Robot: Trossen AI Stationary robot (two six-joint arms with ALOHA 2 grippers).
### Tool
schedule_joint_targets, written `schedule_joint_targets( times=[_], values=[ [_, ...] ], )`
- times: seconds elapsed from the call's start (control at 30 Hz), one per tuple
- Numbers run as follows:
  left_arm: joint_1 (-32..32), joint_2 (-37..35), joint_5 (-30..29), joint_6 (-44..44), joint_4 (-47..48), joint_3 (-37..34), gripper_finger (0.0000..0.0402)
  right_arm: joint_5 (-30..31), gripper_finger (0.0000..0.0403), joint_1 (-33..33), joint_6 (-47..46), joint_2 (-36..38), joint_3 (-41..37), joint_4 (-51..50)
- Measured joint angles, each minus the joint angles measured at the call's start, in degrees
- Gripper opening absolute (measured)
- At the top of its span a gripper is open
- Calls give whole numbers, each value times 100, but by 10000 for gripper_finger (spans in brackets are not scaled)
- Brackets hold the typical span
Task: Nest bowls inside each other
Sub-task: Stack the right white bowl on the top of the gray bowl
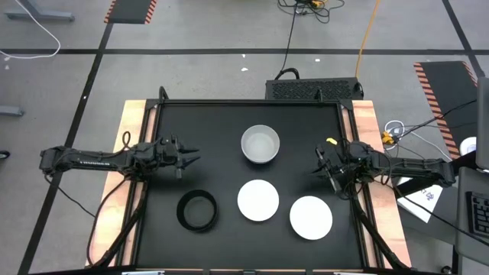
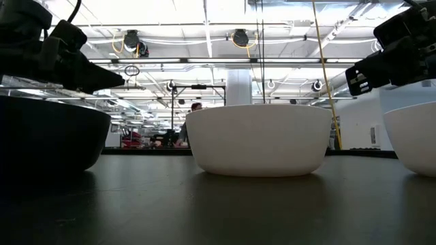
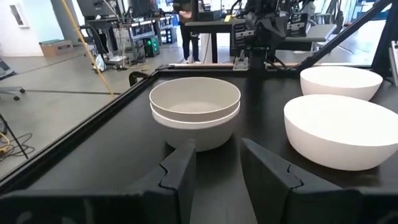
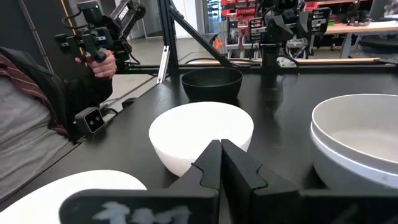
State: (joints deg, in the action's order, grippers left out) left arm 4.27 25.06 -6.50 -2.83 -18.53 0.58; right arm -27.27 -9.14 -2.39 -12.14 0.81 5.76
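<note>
**A:** Where do your bowls sit?

**B:** On the black table [image 1: 221, 130], four spots in the high view. Just above the frame's centre you have a light grey bowl [image 1: 260, 144] with another nested in it; the left wrist view shows the double rim. Below it stands a white bowl [image 1: 257, 200], and to the lower right another white bowl [image 1: 311, 217]. The black bowl [image 1: 197, 211] is at the lower left.

**A:** And your grippers?

**B:** Your left gripper [image 1: 191, 160] hangs at the table's left side, level with the grey pair, fingers [image 3: 180, 171] apart and holding nothing. Your right gripper [image 1: 318, 162] is at the right side, fingers [image 4: 208, 163] pressed together, empty.

**A:** Anything in the way?

**B:** Between each gripper and the grey pair the mat is bare. In the right wrist view a person's hand [image 4: 99, 62] holds a device beyond the table's edge. A dark box [image 1: 313, 88] lies on the floor above the table.
</note>
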Motion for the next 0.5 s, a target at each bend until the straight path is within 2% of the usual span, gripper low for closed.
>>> schedule_joint_targets(
  times=[0.17,0.5],
  values=[
    [0,0,0,2,-4,0,127,-4,0,231,-133,0,1,35],
    [0,-2,92,2,-135,0,127,-12,0,1179,-366,-7,3,1054]
  ],
)
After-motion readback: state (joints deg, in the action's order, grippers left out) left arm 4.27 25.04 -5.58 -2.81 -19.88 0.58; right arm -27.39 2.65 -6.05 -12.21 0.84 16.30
